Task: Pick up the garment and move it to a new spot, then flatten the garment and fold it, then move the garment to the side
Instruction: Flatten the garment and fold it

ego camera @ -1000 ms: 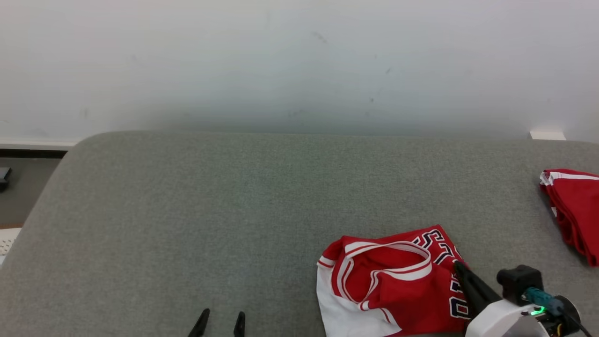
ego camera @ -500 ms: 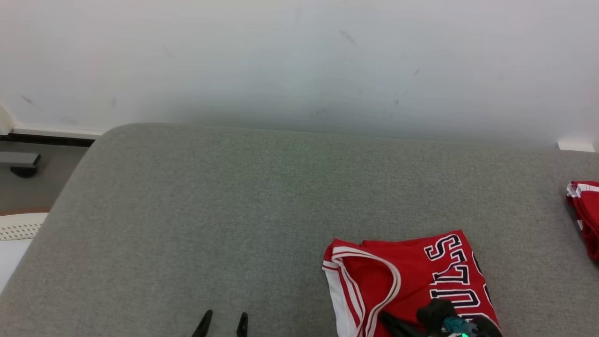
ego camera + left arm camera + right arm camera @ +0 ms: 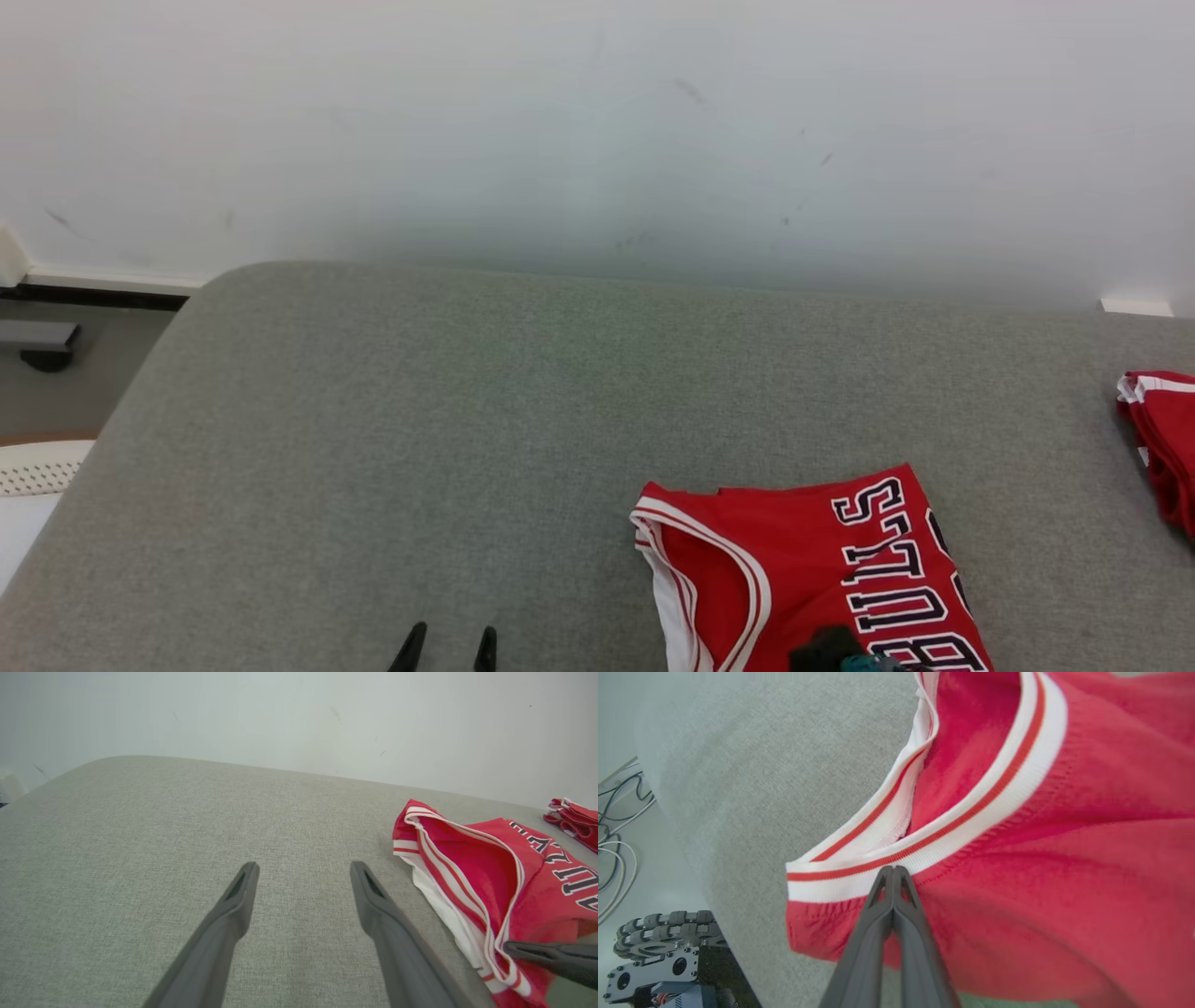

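1. Right claw [image 3: 893, 870] is pinching shut on the red garment [image 3: 1041, 858] at its white trim, seemingly to drag it.
2. Left claw [image 3: 303, 877] is waiting open beside it, over the grey cushion [image 3: 140, 812].
3. Farther right, another red cloth [image 3: 1158, 448] is lying.

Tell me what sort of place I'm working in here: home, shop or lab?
Probably an indoor lab or test room, though I can't be sure. A grey fabric-covered padded surface stands against a bare, scuffed white wall, and loose white and dark cables lie on the floor beside it.
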You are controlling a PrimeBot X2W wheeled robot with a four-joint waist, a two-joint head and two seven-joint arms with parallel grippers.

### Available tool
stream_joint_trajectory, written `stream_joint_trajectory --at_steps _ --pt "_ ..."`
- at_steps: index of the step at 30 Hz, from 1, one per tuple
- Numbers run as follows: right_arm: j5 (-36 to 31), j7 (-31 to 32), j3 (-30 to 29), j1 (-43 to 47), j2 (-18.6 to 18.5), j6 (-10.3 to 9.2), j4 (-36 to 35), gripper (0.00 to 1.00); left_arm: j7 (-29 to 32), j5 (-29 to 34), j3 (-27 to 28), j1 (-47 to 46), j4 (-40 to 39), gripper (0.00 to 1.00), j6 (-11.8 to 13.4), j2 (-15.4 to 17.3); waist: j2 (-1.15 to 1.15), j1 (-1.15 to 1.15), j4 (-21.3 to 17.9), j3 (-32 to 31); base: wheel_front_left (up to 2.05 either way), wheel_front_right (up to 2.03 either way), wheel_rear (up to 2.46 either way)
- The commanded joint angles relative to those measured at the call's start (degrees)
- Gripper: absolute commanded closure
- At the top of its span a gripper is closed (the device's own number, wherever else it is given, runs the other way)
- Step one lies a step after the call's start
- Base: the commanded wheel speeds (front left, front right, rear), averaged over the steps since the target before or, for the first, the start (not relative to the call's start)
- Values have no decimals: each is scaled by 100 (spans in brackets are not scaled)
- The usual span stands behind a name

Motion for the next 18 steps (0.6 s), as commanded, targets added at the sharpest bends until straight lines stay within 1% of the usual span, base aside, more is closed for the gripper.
stream_joint_trajectory --at_steps 1,3,6,10,13,14,16,17,18 --pt "53 -29 -44 11 -76 -5 -25 100 -9 -82 11 29 11 0 7 18 0 0 -36 -24 0 0 0" --pt "87 -62 -128 54 -195 -5 -167 100 -9 -97 23 33 3 0 15 19 0 0 -94 -63 0 0 0" --pt "144 -137 -417 191 -441 -5 -462 100 -9 -102 71 42 -13 0 33 18 0 0 -192 -113 0 0 0" --pt "21 -382 -1151 467 -798 -5 -949 100 -9 -65 157 51 -61 0 30 18 0 0 -328 -175 0 0 0" --pt "-54 -602 -1854 801 -935 -5 -1319 100 -9 -7 217 76 -89 0 0 18 0 0 -426 -232 0 0 0" --pt "-84 -703 -2126 912 -957 -5 -1442 90 -9 5 242 86 -97 0 -12 19 0 0 -457 -252 0 0 0" --pt "-191 -923 -2673 1160 -970 -5 -1660 51 -9 25 283 113 -119 0 -30 18 0 0 -513 -298 0 0 0" --pt "-276 -1061 -2932 1286 -953 -5 -1748 3 -9 39 305 127 -127 0 -44 19 0 0 -536 -322 0 0 0" --pt "-331 -1159 -3221 1437 -901 -5 -1798 0 -8 54 318 145 -131 0 -44 18 0 0 -557 -344 0 0 0"
